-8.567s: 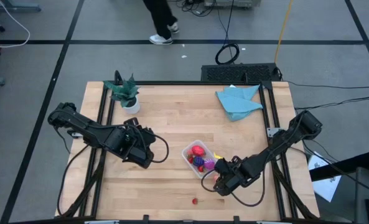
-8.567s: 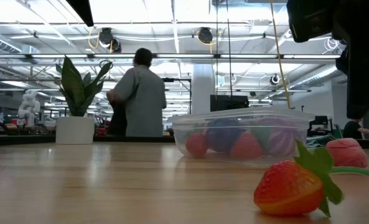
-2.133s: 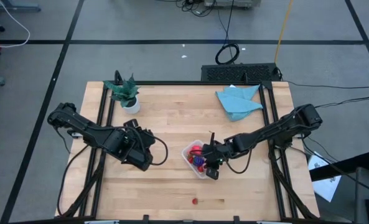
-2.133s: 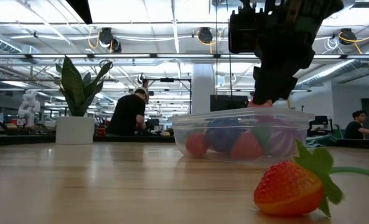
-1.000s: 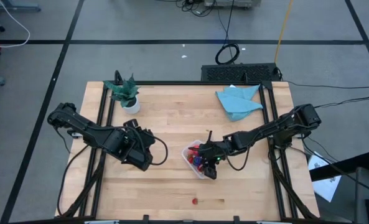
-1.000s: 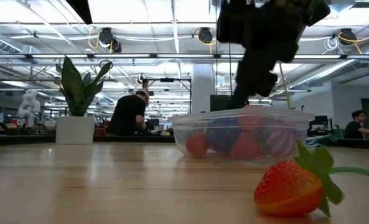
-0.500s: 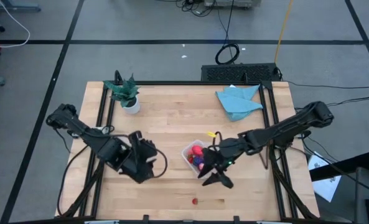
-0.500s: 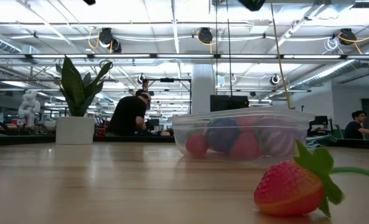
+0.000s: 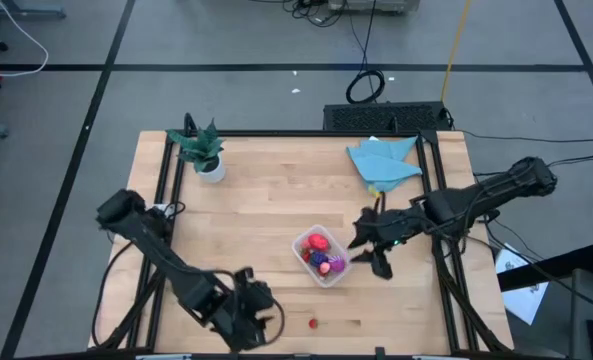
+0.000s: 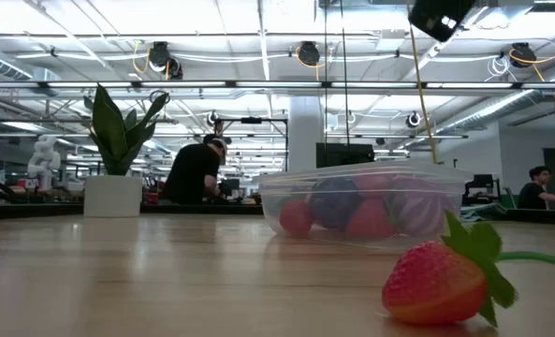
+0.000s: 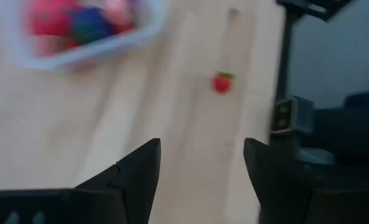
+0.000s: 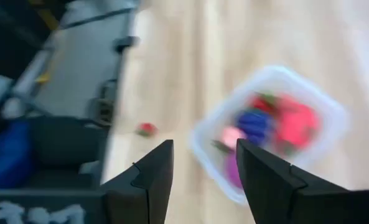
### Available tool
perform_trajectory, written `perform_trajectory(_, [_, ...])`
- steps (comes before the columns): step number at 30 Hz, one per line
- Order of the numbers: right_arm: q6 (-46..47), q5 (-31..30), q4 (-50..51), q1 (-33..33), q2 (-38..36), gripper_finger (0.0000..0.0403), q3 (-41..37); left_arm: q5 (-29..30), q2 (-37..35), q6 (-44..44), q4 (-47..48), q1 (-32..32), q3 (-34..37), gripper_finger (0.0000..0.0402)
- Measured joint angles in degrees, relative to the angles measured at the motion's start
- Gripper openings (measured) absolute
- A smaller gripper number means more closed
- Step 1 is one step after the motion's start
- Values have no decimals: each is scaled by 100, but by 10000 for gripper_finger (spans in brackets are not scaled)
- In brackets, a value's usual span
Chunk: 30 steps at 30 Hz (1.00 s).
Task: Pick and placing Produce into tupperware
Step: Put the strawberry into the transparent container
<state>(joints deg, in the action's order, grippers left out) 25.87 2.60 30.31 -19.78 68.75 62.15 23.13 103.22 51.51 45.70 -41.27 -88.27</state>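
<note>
While the strawberry (image 9: 314,323) lies loose, left fingers (image 9: 259,312) beside it spread, empty, right fingers (image 9: 368,248) seemingly likewise.

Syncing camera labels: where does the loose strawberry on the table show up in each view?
High view: strawberry near the table's front edge, below the tupperware.
Low view: large, lower right, in front of the tupperware.
Left wrist view: small red blur, upper middle.
Right wrist view: small, left of centre.
Shared landmark: the tupperware.

Wooden table (image 9: 276,200): tupperware (image 9: 321,256), strawberry (image 9: 313,323), blue cloth (image 9: 382,164), potted plant (image 9: 200,150).
</note>
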Motion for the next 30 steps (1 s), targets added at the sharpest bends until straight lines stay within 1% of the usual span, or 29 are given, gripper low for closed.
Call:
perform_trajectory(2, [140, -281, 354, 89, -188, 165, 0, -245, 246, -185, -411, 45, 0, 237])
perform_trajectory(4, [218, -427, 568, 172, -365, 165, 0, -489, 473, -381, -840, 118, 0, 237])
perform_trajectory(8, [314, -433, 638, 291, -609, 165, 0, -996, 812, -680, -1774, 286, -1, 237])
perform_trajectory(11, [300, -434, 637, 296, -717, 165, 0, -1220, 1027, -888, -2284, 396, -92, 236])
perform_trajectory(14, [206, -432, 640, 294, -747, 165, 0, -1367, 1276, -1038, -2309, 482, -359, 236])
perform_trajectory(20, [101, -412, 640, 286, -749, 165, 0, -1369, 1815, -1158, -1989, 572, -778, 236])
perform_trajectory(25, [38, -400, 639, 283, -749, 165, 0, -1363, 2156, -1045, -1878, 701, -789, 236])
perform_trajectory(30, [-79, -393, 642, 283, -747, 165, 0, -1278, 2351, -1058, -1875, 817, -793, 236])
